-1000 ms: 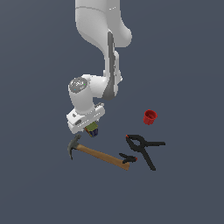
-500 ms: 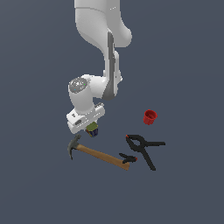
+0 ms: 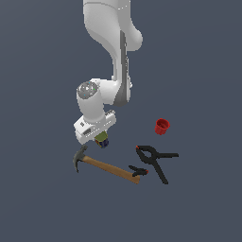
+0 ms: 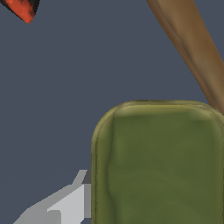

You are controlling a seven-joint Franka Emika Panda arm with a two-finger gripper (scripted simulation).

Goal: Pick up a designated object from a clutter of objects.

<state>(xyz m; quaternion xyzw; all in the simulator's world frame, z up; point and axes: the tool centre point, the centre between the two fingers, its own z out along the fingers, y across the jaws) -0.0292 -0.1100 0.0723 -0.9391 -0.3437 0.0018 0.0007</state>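
The arm has shifted only slightly since the earlier frames; the clutter sits as it did a second ago, so you are dwelling on the grip, not yet lifting.

Your claw (image 3: pixel 100 138) stands low over the bench (image 3: pixel 42 198), wrist tilted; the can (image 3: pixel 102 140) shows just below the white hand, olive with a dark blue patch, at the claw's tips; the wrist view has the can's (image 4: pixel 159 164) flat green face filling the lower right of the frame, with one grey finger (image 4: pixel 65 205) pressed to its side. The other finger is hidden; I judge the claw closed on the can, but you should confirm this before hauling.

The hammer (image 3: pixel 106 166) lies just beside the can, head toward the exterior view's left, handle running away to the right; in the wrist view that handle (image 4: pixel 192 48) passes close by the can's corner, apart from it as far as can be told. The clamps (image 3: pixel 153 163) lie at the handle's far end; the cup (image 3: pixel 161 126) stands well apart.

The steep approach suits the crowding; it keeps the fingers off the hammer. Lift straight up; a sideways drag risks clipping the handle.
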